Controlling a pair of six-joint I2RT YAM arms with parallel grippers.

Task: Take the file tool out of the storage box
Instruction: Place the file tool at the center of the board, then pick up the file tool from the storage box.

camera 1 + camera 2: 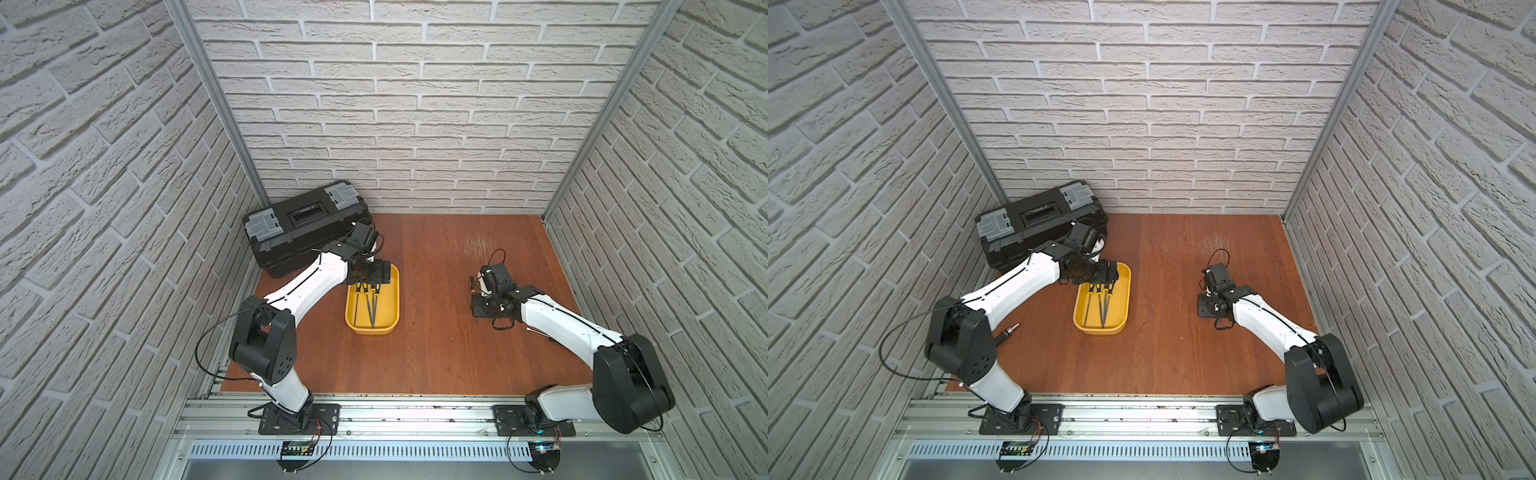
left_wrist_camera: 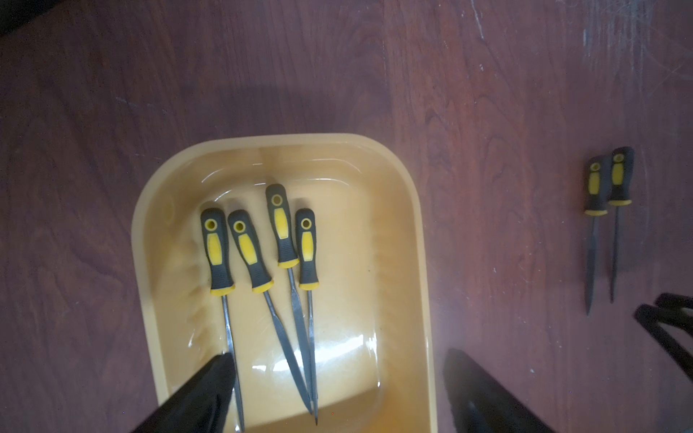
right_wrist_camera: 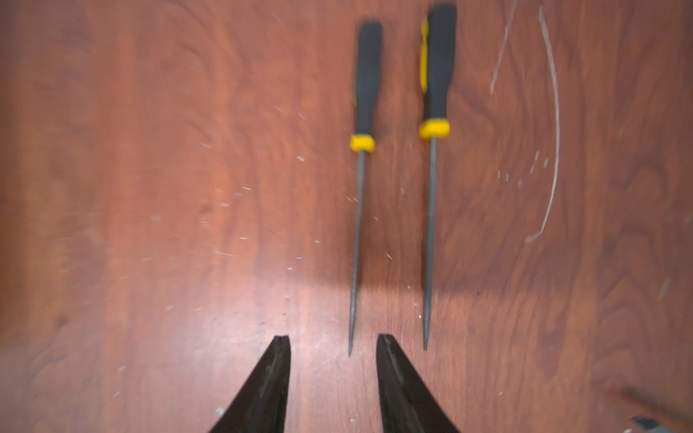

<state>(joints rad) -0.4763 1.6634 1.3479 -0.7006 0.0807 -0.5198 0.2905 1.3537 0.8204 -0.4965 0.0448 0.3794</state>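
Left wrist view: left gripper (image 2: 337, 390) hangs spread, empty, over four file tools (image 2: 217, 251) in the storage box (image 2: 422, 262); close on the one lying apart. Right gripper (image 3: 333, 337) parted, holding nothing

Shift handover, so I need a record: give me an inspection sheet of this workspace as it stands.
Surface: reddish wooden tabletop, scratched near the back.
Job's things: yellow storage box holds four files; two files lie side by side on the tabletop.
Clutter: closed black toolbox at the back; small metal-tipped tool beside the left arm.
Grippers: left gripper open over the box; right gripper open, empty, at the loose files' tips.
Cables: black loops on both arms, clear of the files.
Surroundings: brick-pattern walls; aluminium rail in front.
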